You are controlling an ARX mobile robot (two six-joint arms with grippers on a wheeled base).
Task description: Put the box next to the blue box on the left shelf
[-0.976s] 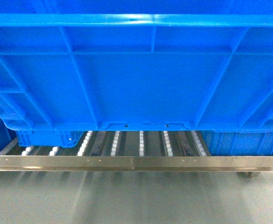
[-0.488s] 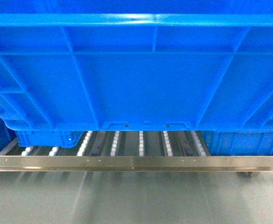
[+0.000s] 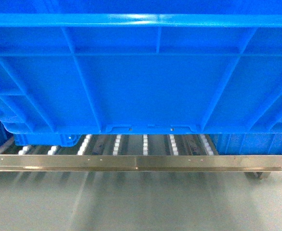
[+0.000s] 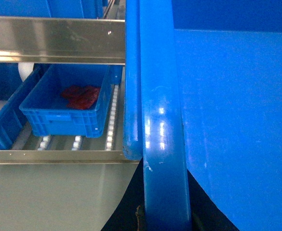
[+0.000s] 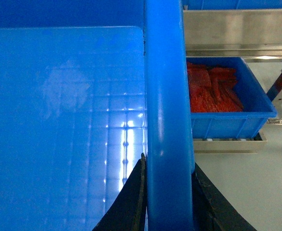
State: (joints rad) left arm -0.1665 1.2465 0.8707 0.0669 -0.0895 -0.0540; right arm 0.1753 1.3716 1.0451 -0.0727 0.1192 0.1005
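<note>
The box, a large bright blue crate, fills most of the head view and hangs just above the left shelf's front rail and white rollers. My left gripper is shut on the box's thick left rim. My right gripper is shut on its right rim. Neither gripper shows in the head view. On the rollers a blue box sits to the left beneath the crate, and another blue box sits to the right.
A small blue bin with red pieces sits on the rollers left of the crate. Another bin with red pieces is on the right. A steel upper rail crosses above them. Grey floor lies before the shelf.
The shelf's front rail has shifted slightly up in the head view, so less of the rollers shows under the crate. Both grippers keep their hold.
</note>
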